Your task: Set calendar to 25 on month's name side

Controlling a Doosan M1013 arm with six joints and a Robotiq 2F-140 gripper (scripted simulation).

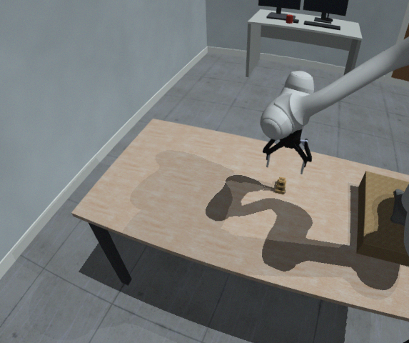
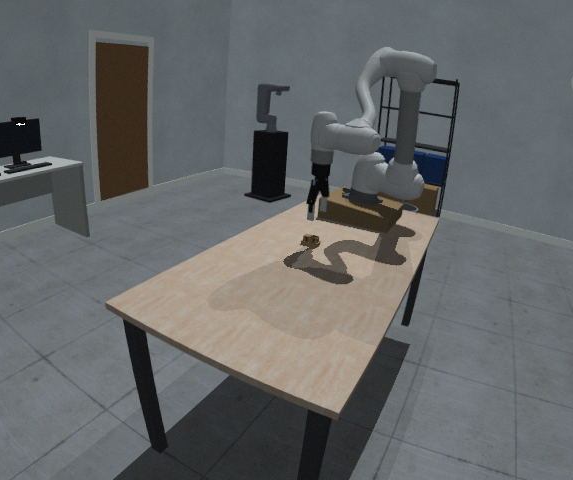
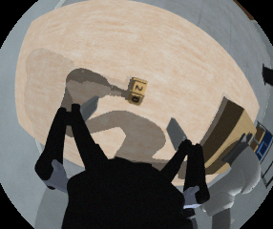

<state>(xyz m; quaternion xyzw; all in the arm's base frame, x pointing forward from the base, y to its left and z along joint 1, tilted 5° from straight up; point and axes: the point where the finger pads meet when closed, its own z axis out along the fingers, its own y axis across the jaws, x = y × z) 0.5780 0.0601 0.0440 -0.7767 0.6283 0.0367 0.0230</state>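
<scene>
The small wooden calendar [image 1: 280, 185] [image 2: 310, 240] [image 3: 137, 91] stands on the table [image 1: 182, 177] [image 2: 276, 310] [image 3: 184, 52], its visible faces reading 2 and 0. The gripper [image 1: 285, 170] [image 2: 317, 213] [image 3: 134, 113] is positioned above the tabletop near the calendar, jaws wide apart, holding nothing. A wooden platform [image 1: 381, 184] [image 2: 358, 214] [image 3: 224, 129] supports the arm's base, well apart from the calendar.

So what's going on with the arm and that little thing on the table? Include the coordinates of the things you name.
A robot arm is working on a small wooden calendar [image 1: 280, 185] [image 2: 310, 240] [image 3: 137, 91], but right now it is holding nothing. Its gripper [image 1: 285, 169] [image 2: 317, 213] [image 3: 134, 113] is above the table [image 1: 197, 229] [image 2: 255, 330] [image 3: 175, 43], jaws wide open and clear of the calendar. In the wrist view the upward faces read 2 and 0. The goal is 25 on the side with the month's name; that side can't be read here, so I can't say whether it's done.
</scene>
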